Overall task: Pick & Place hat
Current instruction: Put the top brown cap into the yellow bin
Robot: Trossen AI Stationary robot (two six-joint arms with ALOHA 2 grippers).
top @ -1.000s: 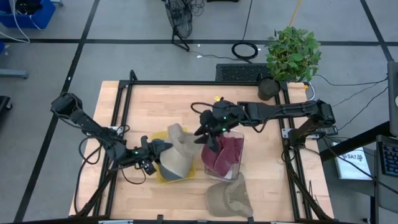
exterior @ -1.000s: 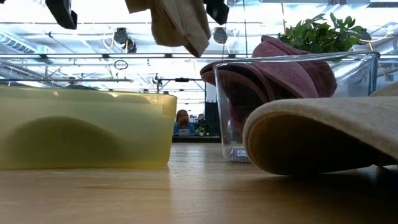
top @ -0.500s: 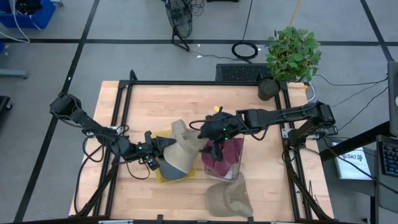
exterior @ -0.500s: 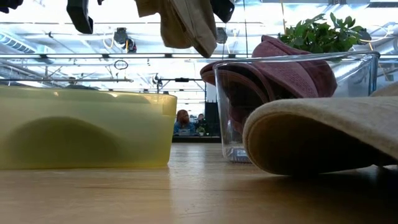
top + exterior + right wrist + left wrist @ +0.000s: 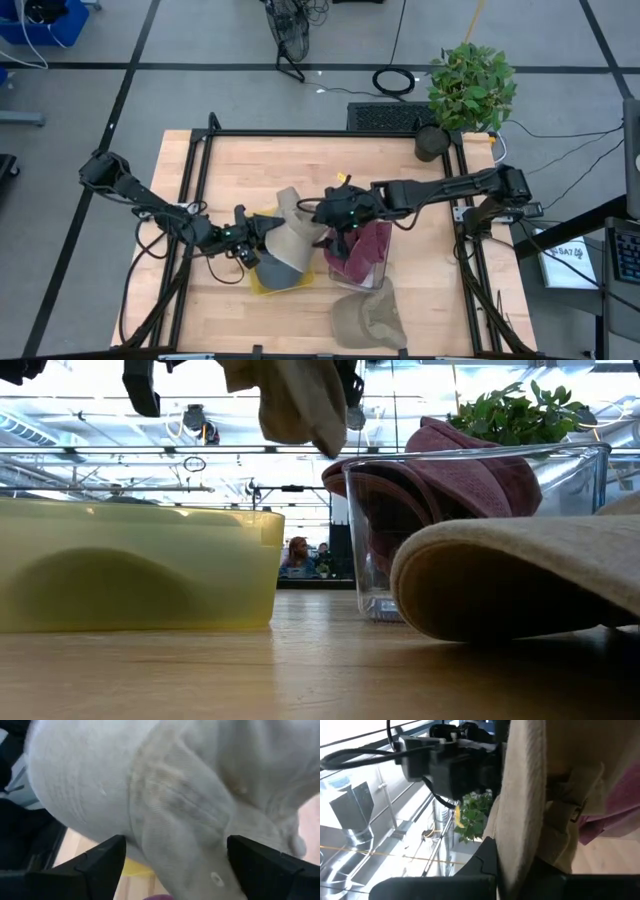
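A beige hat (image 5: pixel 288 236) hangs in the air over the yellow tub (image 5: pixel 262 284), lifted clear (image 5: pixel 292 398). My left gripper (image 5: pixel 254 236) is at the hat's left side, shut on it. My right gripper (image 5: pixel 333 217) is at the hat's right side, open, with its fingers (image 5: pixel 99 861) spread wide before the hat's crown (image 5: pixel 165 795); whether they touch it I cannot tell. A maroon hat (image 5: pixel 362 246) sits in the glass tub (image 5: pixel 470 530). Another beige hat (image 5: pixel 366 318) lies on the table near its near edge. My left gripper pinches the beige hat's edge (image 5: pixel 520 855) between its two fingers, coming roughly level from the table's left. The cloth runs up past the fingers as a thick fold. The hat is lifted clear, above the yellow tub, hanging down beside the gripper.
The yellow tub (image 5: pixel 140 565) and the glass tub stand side by side in the table's near middle. A potted plant (image 5: pixel 468 90) stands at the far right corner. Bare wood (image 5: pixel 260 170) lies toward the far side. A black frame (image 5: pixel 190 190) borders the table.
My left gripper has carried the beige hat a little toward the table's right and far side, still lifted over the yellow tub. My right gripper has moved slightly down, closer against the hat.
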